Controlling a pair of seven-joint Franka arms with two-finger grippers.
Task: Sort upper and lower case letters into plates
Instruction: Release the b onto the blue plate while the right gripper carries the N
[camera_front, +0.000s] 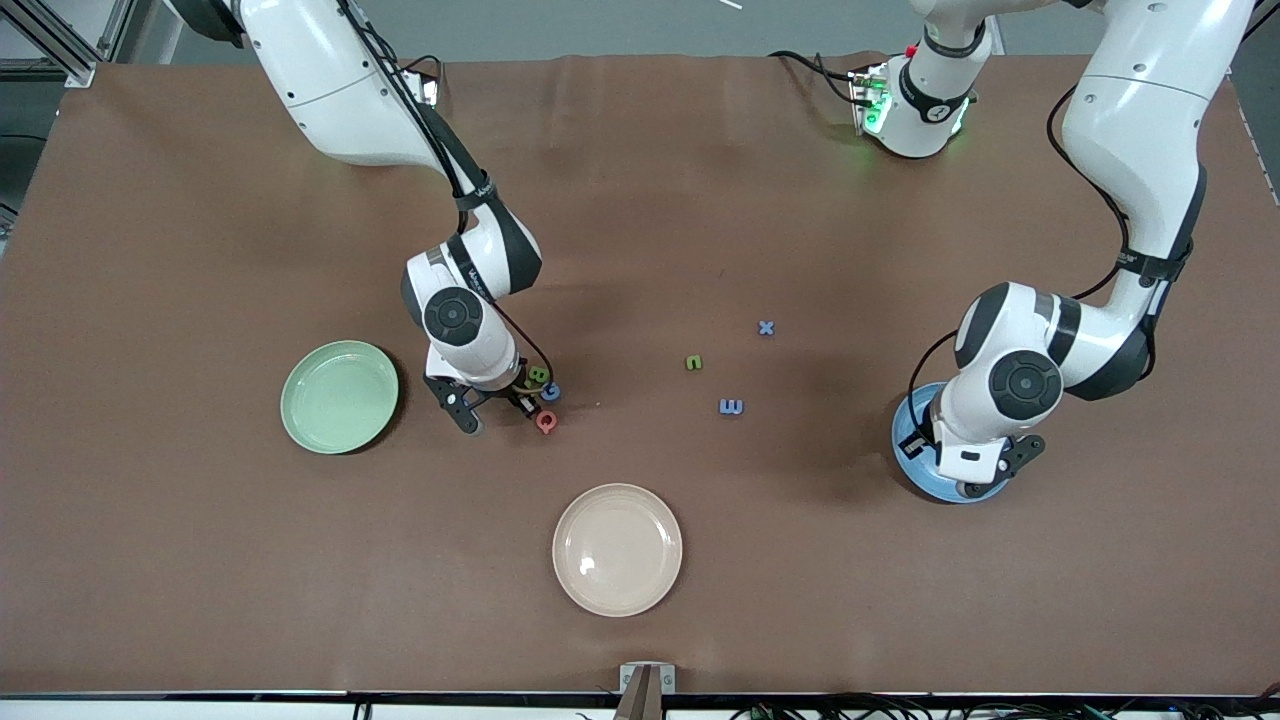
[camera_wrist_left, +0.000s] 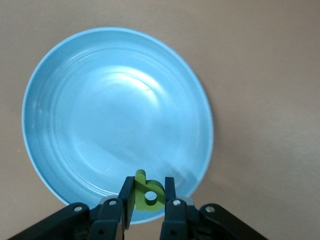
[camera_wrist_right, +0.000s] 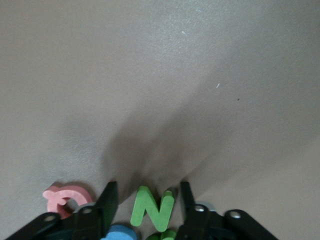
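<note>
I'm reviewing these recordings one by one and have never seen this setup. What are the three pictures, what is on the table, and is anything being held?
Two white robot arms work at a brown table. The wide picture looks down from across the table; the other two come from cameras on each arm's wrist.

The left tool hangs over the blue plate, shut on the green p. The right tool is down at the table beside the mint green plate, open around the green N, with the red Q, blue G and green B close by.

The blue x, green n and blue m lie mid-table. A cream plate sits nearest the front camera.
</note>
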